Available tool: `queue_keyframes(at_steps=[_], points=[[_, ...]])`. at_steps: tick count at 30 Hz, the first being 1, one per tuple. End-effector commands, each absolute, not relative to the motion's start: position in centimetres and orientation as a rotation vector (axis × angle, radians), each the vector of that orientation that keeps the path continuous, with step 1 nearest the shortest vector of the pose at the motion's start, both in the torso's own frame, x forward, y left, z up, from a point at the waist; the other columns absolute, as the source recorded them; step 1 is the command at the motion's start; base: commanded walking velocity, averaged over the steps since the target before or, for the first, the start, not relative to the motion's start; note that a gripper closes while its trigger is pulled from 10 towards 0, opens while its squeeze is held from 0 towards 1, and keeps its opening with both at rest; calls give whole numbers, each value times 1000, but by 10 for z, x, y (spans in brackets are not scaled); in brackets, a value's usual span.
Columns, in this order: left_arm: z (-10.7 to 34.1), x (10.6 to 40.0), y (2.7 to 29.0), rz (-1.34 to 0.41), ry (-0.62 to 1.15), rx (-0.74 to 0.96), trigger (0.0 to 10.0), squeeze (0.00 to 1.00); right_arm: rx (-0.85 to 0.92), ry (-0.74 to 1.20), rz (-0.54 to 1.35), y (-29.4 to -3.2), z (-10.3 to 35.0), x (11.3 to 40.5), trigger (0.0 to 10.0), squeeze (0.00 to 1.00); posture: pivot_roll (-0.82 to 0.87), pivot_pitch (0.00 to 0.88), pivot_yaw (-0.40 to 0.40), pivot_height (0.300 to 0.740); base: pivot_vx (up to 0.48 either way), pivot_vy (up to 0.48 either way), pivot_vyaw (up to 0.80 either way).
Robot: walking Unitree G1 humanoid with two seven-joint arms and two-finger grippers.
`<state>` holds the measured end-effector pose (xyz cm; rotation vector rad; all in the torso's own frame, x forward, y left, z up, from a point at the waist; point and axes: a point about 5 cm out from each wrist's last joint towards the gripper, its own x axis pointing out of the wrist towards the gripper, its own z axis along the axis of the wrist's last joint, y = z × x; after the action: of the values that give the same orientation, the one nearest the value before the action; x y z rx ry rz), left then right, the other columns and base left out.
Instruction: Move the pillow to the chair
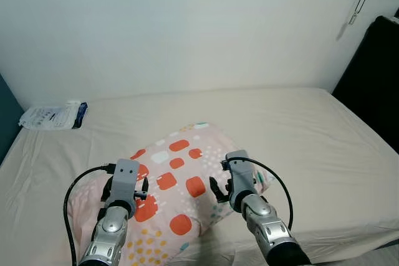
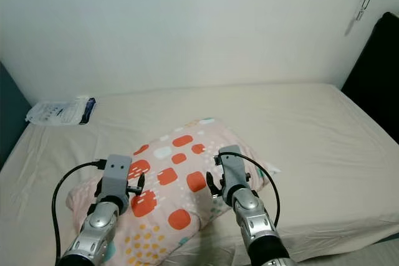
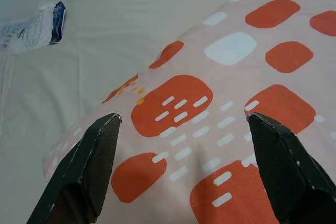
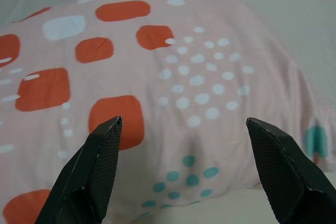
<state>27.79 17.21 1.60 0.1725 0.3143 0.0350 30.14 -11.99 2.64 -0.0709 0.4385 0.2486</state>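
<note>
Standing at the near edge of a bed (image 1: 324, 154), looking down at the pillow (image 1: 181, 185) (pink, with orange blocks and dotted patches) lying on the near half of the sheet, slightly left of centre. Left gripper (image 3: 181, 156) poised over the pillow's left end, fingers spread wide with the fabric between the tips, not yet pinching anything. Right gripper (image 4: 184, 158) same deal over the right end, fingers spread wide, dotted patch just ahead. Small white packet (image 1: 53, 116) way off at the far left corner by the wall, well apart from everything. No chair anywhere yet, so probably just at the grabbing stage. Biggest worry: closing on the slippery cover alone and catching a mere fold, so the stuffing sags and slips out on the lift. Also possible: uneven pinch between the two sides, pillow swinging and dropping off the near edge while turning away.
</note>
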Motion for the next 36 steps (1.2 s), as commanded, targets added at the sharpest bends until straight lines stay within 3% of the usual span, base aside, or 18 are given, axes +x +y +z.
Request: queue_keyframes(at_steps=[1,16,36], points=[[16,279,170,29,322,169,10000,0,-61,446,245,-121,26,302,10000,0,82,0,-22,740,0,0,0],[13,277,160,-28,342,134,10000,0,-60,457,250,-118,22,298,10000,0,83,0,-20,740,0,0,0],[11,273,165,1,362,118,10000,0,-43,472,262,-117,22,299,10000,0,81,0,-7,740,0,0,0]])
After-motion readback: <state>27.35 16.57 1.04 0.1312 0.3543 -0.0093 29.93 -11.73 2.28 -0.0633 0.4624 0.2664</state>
